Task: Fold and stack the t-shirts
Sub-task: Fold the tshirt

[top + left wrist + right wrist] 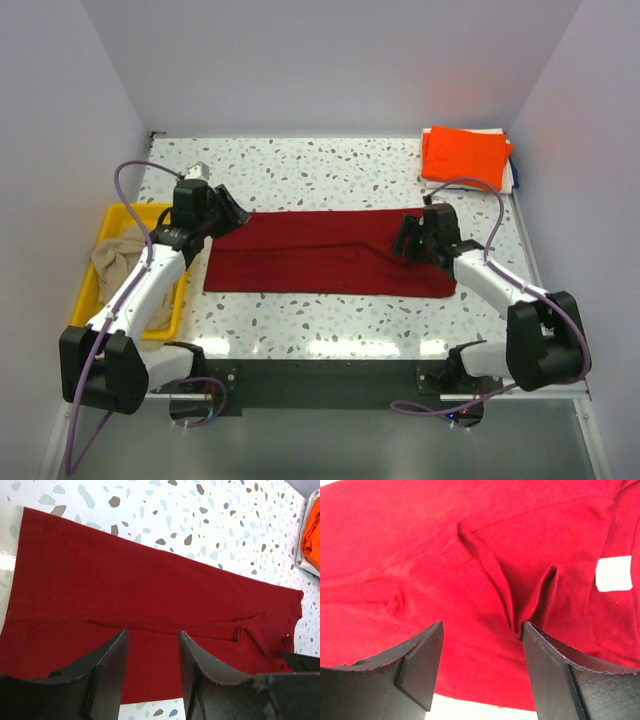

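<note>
We see the beige t-shirt (120, 255) bunched in the yellow tray (112, 214). Our left gripper (153, 636) hangs spread over the dark red t-shirt (310, 258) on the worktop (330, 170). Our right gripper (482, 627) is spread over its label end. The orange t-shirt (465, 152) lies folded far right.

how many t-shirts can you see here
3: dark red t-shirt spread mid-table; orange t-shirt folded, far right corner; beige t-shirt bunched in the yellow tray, left. A pale layer under the orange one may be another.
</note>
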